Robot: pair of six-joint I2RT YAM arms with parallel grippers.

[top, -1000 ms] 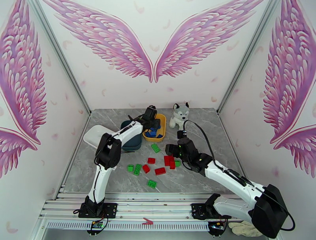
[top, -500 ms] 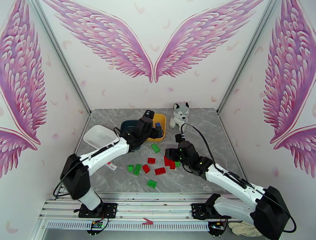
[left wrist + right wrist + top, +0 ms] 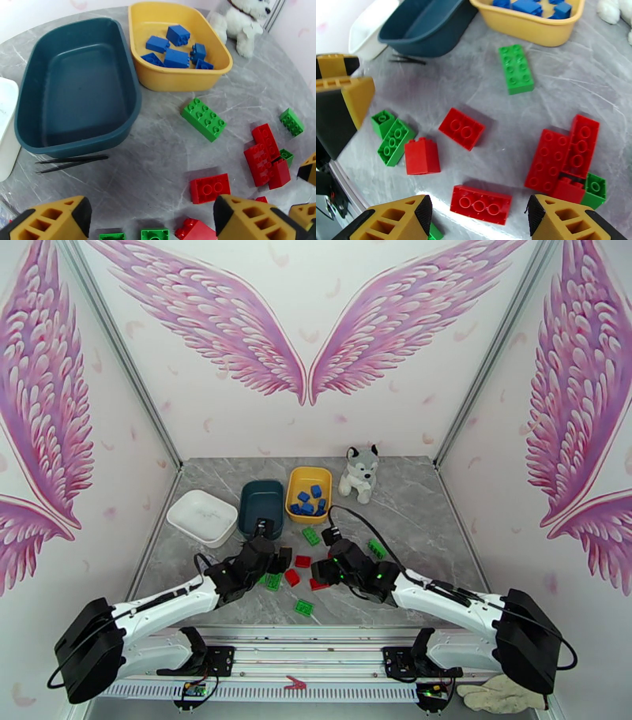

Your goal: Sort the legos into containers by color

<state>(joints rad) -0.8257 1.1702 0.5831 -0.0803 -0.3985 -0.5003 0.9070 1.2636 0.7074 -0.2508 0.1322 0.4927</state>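
Reaching for bricks, the left fingers [image 3: 51, 221] and right fingers [image 3: 395, 219] are hanging apart, empty; the right likely needs lowering onto the six-o'clock red brick [image 3: 480, 204].

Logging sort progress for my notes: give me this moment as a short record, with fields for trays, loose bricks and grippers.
yellow tray: blue bricks only
teal tray: empty
white tray: looks empty
table: red bricks and green bricks, loose and mixed
left gripper: open, holds nothing, low over the loose bricks
right gripper: open, holds nothing, above a red brick
husky: beside the yellow tray, at the back
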